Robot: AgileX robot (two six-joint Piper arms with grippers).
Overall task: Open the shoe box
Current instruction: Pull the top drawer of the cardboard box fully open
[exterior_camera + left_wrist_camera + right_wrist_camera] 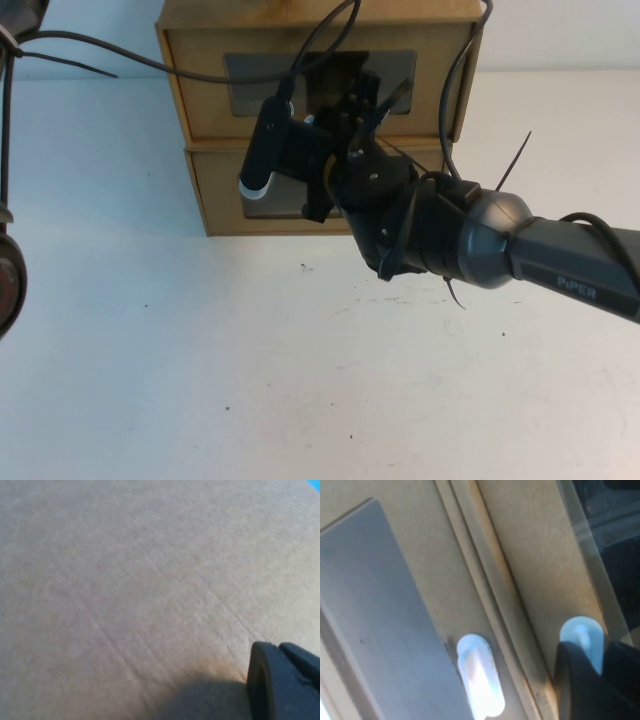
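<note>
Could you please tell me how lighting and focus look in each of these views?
High view: even light, sharp, right gripper at the upper shoe box front. Left wrist view: soft-focus cardboard fills it, shadowed beside the left gripper. Right wrist view: blurred, white tabs glaring.

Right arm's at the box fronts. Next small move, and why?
Probably ease the right gripper onto the white pull tab and close on it before pulling. Its wrist view shows it at that tab's edge on a shoe box front, with no clear grip yet. The left gripper sits close against plain cardboard, not helping.
</note>
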